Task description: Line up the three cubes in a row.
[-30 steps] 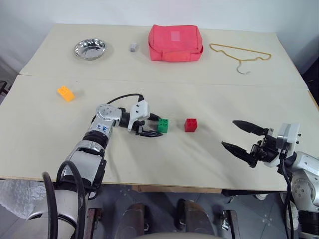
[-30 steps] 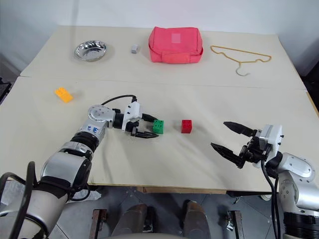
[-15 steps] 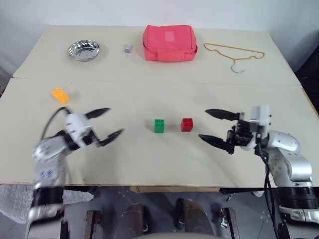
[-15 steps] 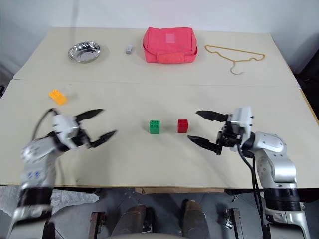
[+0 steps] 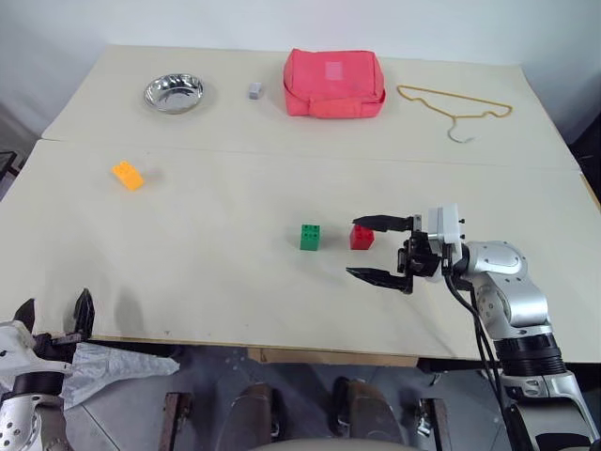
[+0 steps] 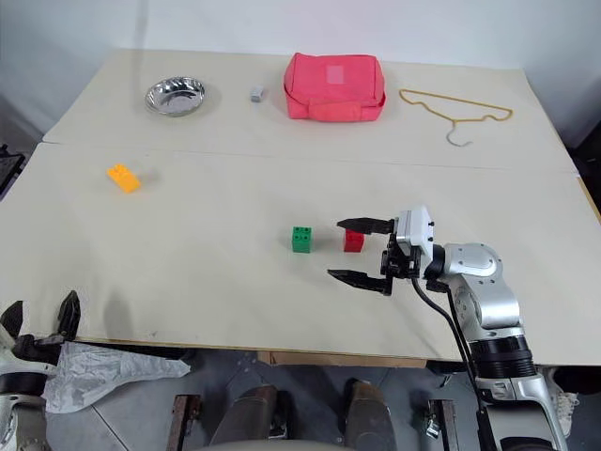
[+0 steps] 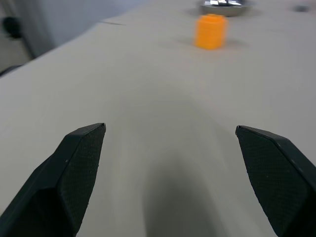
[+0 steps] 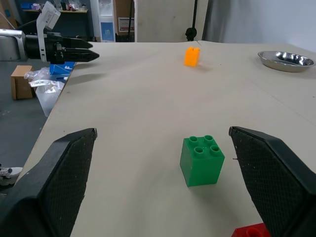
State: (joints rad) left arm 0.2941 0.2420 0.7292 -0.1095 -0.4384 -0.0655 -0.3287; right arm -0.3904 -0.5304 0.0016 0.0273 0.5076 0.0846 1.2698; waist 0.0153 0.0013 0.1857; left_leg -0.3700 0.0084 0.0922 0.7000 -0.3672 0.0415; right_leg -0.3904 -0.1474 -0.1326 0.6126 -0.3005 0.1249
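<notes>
The green cube (image 5: 310,237) and the red cube (image 5: 362,237) stand side by side near the table's middle, a small gap between them. The orange-yellow cube (image 5: 127,175) lies far off at the left. My right gripper (image 5: 359,249) points left, open, level with the red cube, which sits just inside its far finger without being gripped. In the right wrist view the green cube (image 8: 201,160) stands ahead between the fingers. My left gripper (image 5: 54,313) is open and empty, off the table's front left edge. In the left wrist view it faces the orange-yellow cube (image 7: 211,31).
Along the far table stand a steel bowl (image 5: 173,92), a tiny grey block (image 5: 254,90), a red pouch (image 5: 334,82) and a yellow wire hanger (image 5: 455,103). A seam (image 5: 235,150) joins the two tables. A crumpled plastic bag (image 5: 113,362) lies below the front edge.
My left gripper let go of the green cube and swung back and left, past the table's front edge. The right gripper moved left until its open fingers came alongside the red cube.
</notes>
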